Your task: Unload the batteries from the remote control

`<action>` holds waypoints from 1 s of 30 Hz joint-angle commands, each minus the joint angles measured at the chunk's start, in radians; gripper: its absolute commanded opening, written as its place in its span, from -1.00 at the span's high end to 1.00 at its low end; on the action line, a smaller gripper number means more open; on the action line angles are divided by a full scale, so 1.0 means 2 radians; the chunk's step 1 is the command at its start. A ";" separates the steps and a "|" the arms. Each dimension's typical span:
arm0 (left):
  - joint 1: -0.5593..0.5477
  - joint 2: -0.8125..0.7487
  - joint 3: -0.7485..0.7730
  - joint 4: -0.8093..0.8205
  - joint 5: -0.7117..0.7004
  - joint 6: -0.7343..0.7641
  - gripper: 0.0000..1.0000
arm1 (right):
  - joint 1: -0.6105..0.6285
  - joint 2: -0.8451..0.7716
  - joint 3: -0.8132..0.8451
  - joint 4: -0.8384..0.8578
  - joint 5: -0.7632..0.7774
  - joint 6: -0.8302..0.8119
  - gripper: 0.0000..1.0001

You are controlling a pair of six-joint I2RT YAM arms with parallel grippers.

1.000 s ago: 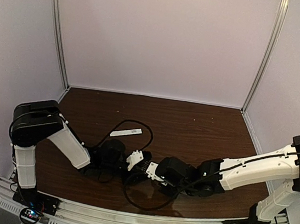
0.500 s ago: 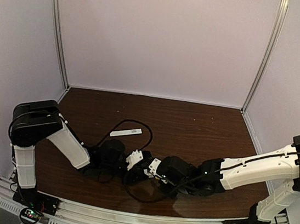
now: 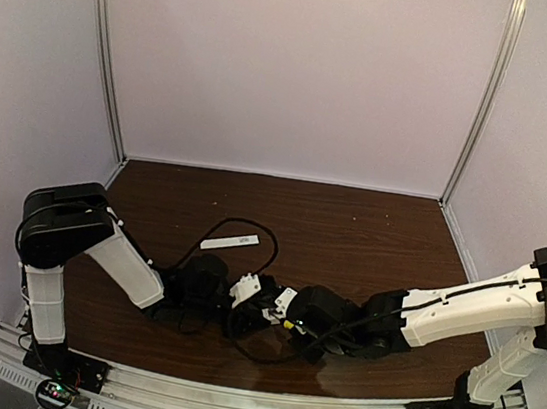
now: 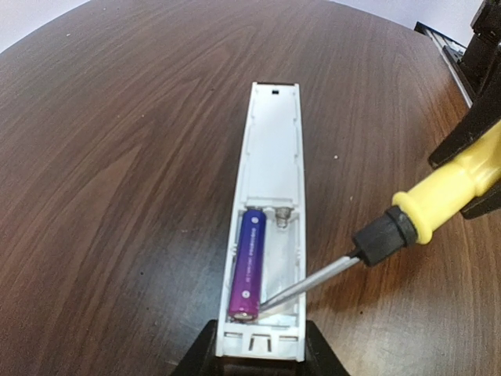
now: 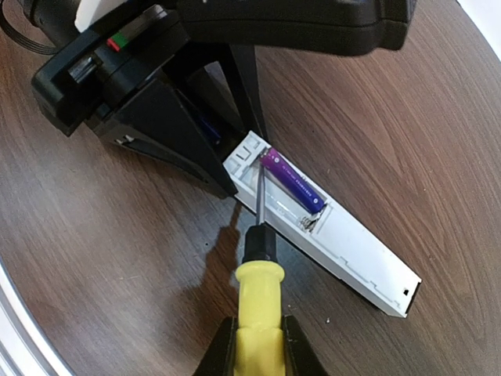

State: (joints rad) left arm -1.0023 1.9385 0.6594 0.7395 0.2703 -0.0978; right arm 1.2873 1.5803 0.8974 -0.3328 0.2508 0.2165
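L end effector (image 4: 261,351) clamped remote control (image 4: 270,149) at its near end. R end effector (image 5: 258,348) gripped screwdriver (image 5: 259,286), tip at battery (image 4: 248,262) end nearest L; battery lay lengthwise w/ remote.

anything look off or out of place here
Nothing damaged or spilled. The remote control has its battery bay open, holding one purple battery; the slot beside it is empty. The screwdriver tip is at that battery's end, and the cover strip lies apart farther back.
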 commanded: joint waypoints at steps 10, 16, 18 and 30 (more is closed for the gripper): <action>-0.003 -0.014 0.000 0.013 -0.004 -0.007 0.85 | -0.004 -0.008 0.034 -0.096 0.037 -0.119 1.00; -0.003 -0.012 0.003 0.012 -0.010 -0.008 0.85 | -0.004 -0.040 0.039 -0.116 0.030 -0.159 1.00; -0.003 -0.011 0.003 0.012 -0.009 -0.007 0.85 | -0.005 -0.038 0.039 -0.123 0.033 -0.163 1.00; -0.002 -0.007 0.009 0.011 -0.004 -0.005 0.85 | -0.005 -0.009 0.051 -0.118 0.034 -0.171 1.00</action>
State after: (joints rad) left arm -1.0050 1.9381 0.6605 0.7380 0.2657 -0.1043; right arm 1.2827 1.5379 0.9737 -0.5507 0.2981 -0.1097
